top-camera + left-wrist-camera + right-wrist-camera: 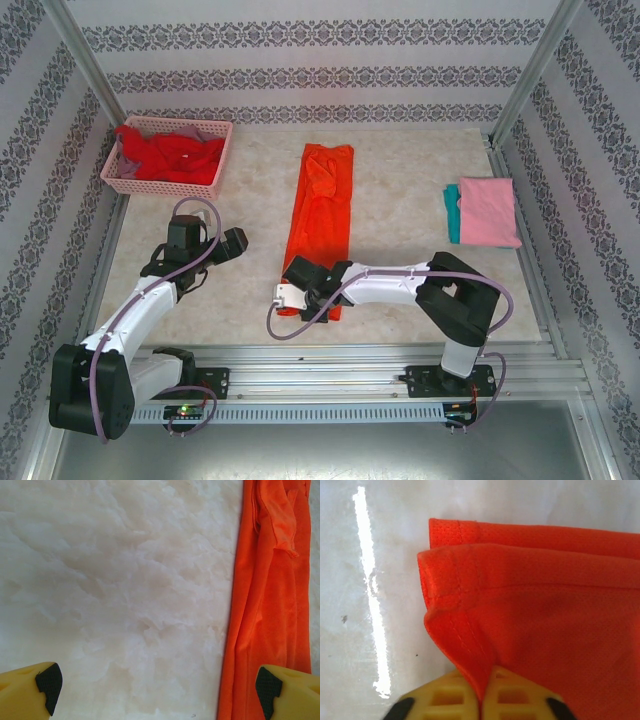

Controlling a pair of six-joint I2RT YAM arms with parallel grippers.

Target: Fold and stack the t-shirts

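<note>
Marble-patterned table (420, 180), walled round with figured paper, is carrying the work. The orange t-shirt (322, 210) is lying at its middle, already folded lengthwise into a narrow strip whose long axis is running from the near edge toward the far edge.

The right pincer (298, 288) is sitting at the strip's near end. In the right wrist view its fingers are clamped together on the middle of that cloth's near hem, and the whole length of the shirt is stretching away from it toward the far edge.

The left pincer (232, 243) is hovering empty with its jaws spread wide, just left of the strip and partway along it, so that the strip's left edge is lying under its right finger.

By my reading, the coming move is turning on that axis. The held end is probably needing to travel straight along the strip toward the far end, and the right arm is the one placed to carry it.

Near the right edge a folded pink t-shirt (488, 212) is resting over a teal t-shirt (452, 212), while red t-shirts (170, 155) are waiting in the pink basket (165, 186) at the far-left corner.
</note>
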